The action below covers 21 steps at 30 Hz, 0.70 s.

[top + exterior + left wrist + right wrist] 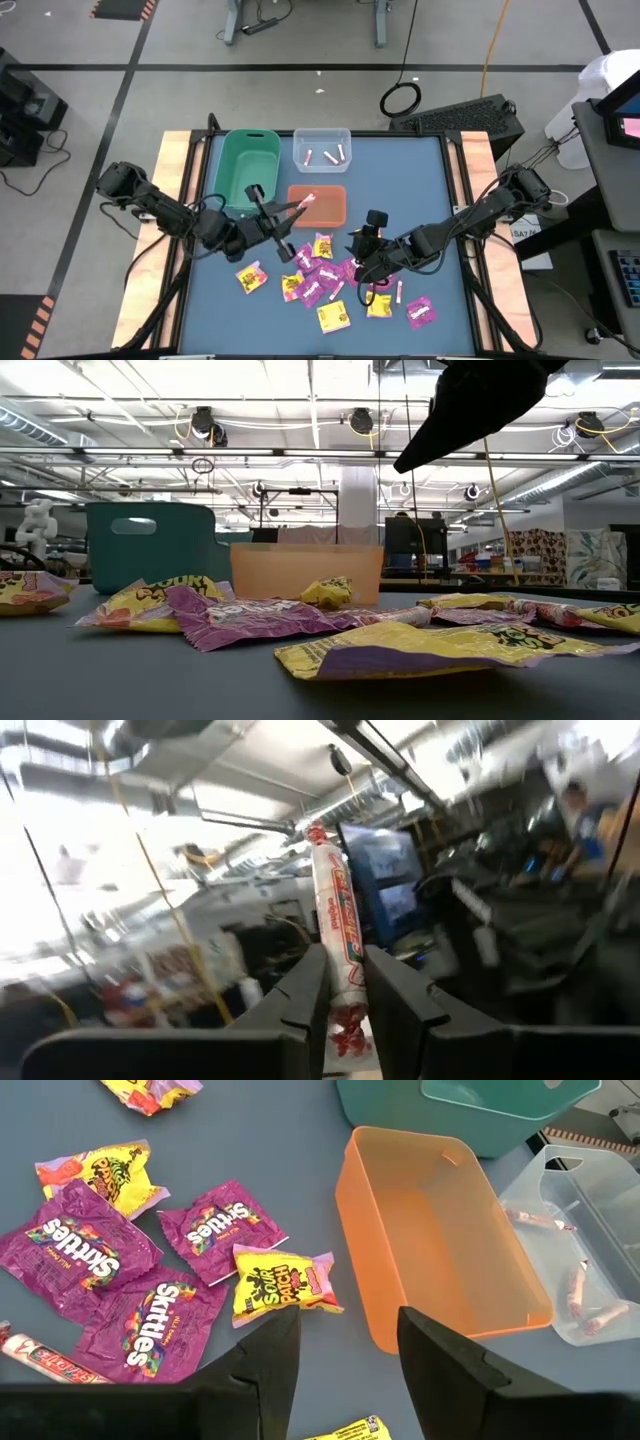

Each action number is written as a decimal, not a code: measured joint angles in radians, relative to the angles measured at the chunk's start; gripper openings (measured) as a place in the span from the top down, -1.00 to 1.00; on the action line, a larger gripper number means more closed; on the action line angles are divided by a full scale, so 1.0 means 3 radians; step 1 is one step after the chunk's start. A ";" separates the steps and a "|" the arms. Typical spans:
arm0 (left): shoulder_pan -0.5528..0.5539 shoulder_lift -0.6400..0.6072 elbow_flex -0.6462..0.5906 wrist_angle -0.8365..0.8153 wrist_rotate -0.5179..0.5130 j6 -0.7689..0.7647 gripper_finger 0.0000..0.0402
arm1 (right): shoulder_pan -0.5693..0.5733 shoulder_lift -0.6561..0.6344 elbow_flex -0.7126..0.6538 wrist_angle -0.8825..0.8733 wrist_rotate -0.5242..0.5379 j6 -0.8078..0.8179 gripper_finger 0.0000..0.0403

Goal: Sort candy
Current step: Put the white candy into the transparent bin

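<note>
The candy [320, 275] lies scattered on the blue table: yellow packets, magenta packets [75, 1250] and a few thin pale sticks. My left gripper [297, 207] hovers at the left edge of the orange bin [318, 205], shut on a pale stick [338, 920]. My right gripper [345, 1345] is open above the pile's right part [365, 248], over bare table beside a yellow packet [283, 1285]. It touches nothing. In the low view the packets [240, 615] lie flat in front of the orange bin [305, 572]. My left gripper pinches the pale stick at its lower part [345, 1005] between the two fingers [305, 995]. The stick lies along the fingers and juts out well past their tips. The fingers reach in from the table's left and are raised. The stick is lifted clear, above the orange bin's edge.
A teal bin [247, 168] stands left of the orange bin, and a clear bin [321, 148] holding three sticks [575, 1285] stands behind it. Wooden side rails [175, 190] edge the table. Bare blue surface lies to the right of the bins [410, 180].
</note>
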 joint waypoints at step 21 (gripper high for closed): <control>0.0001 0.0001 0.0001 -0.0364 0.0000 0.2200 0.68 | -0.0048 0.0182 -0.0001 0.0022 0.0001 -0.0050 0.21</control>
